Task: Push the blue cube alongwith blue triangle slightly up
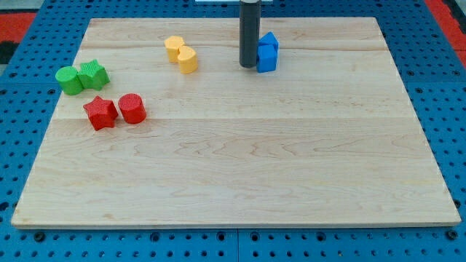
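The blue cube [266, 59] sits near the view's top centre of the wooden board [240, 160]. The blue triangle [269, 41] touches it just above. My tip [249, 66] is at the left side of the blue cube, touching or nearly touching it. The dark rod rises straight up out of the view's top and hides the left edge of the blue blocks.
Two yellow blocks [180, 54] lie together left of my tip. A green cylinder [70, 80] and a green star [94, 73] sit at the far left. A red star [100, 112] and a red cylinder [132, 108] lie below them.
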